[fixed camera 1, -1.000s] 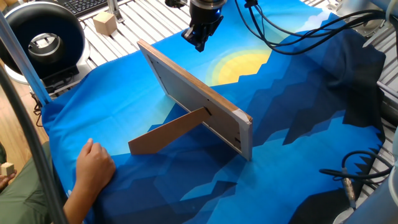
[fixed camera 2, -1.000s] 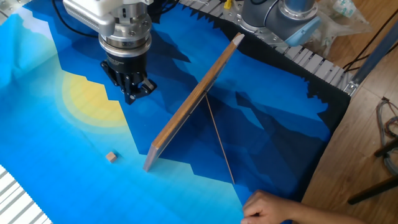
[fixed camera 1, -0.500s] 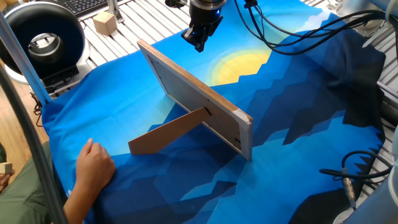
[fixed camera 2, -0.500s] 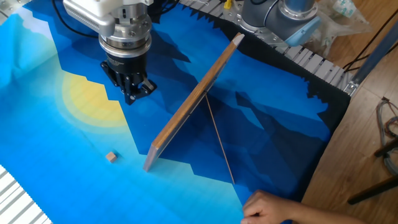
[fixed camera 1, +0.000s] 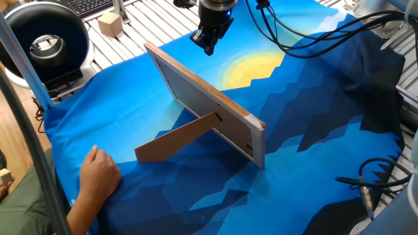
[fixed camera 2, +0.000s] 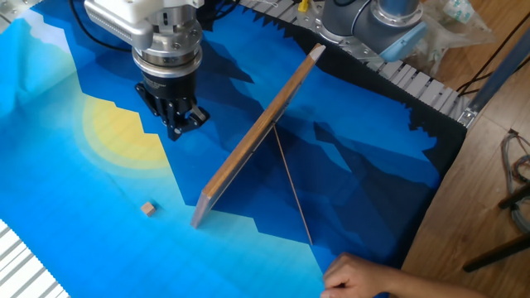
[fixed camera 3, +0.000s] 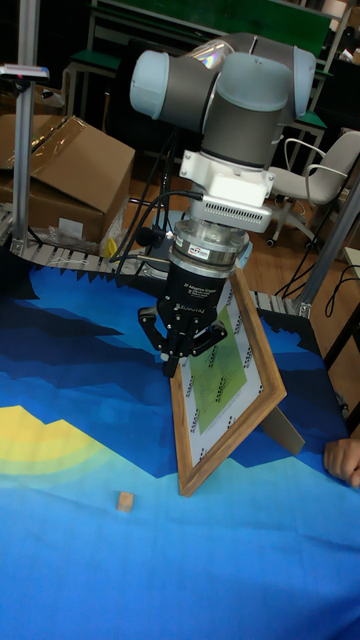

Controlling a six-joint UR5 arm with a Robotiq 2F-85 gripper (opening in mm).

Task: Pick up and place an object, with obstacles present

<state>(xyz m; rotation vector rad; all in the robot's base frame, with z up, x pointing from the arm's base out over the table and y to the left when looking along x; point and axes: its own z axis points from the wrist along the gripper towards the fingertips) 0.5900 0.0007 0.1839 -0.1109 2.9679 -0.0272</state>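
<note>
The gripper (fixed camera 2: 175, 124) hangs above the blue cloth (fixed camera 2: 99, 215) that covers the bench, near the edge of the yellow sun patch (fixed camera 2: 124, 136) printed on it. Its jaws are drawn together, tips almost touching, and nothing shows between them; whether they are fully clenched cannot be confirmed from these views. In the tall fixed view the gripper (fixed camera 3: 178, 362) overlaps the upper left edge of the board (fixed camera 3: 228, 400).

The board (fixed camera 1: 209, 108) stands tilted on its long edge near the middle of the cloth. It has light wood edges and, in the tall fixed view, a pale face with a green patch. 1 brown strut (fixed camera 1: 175, 138) props it from behind, running down to the cloth.

1 small wooden cube (fixed camera 2: 148, 209) lies on the cloth on the gripper's side of the board, near the board's lower corner and well apart from the gripper. The same cube (fixed camera 3: 124, 501) shows in the tall fixed view, left of the board's bottom corner.

A person's hand (fixed camera 1: 99, 171) rests on the cloth at the bench edge, near the strut's foot. A second, larger wooden block (fixed camera 1: 110, 24) sits off the cloth beside a keyboard (fixed camera 1: 91, 6).
</note>
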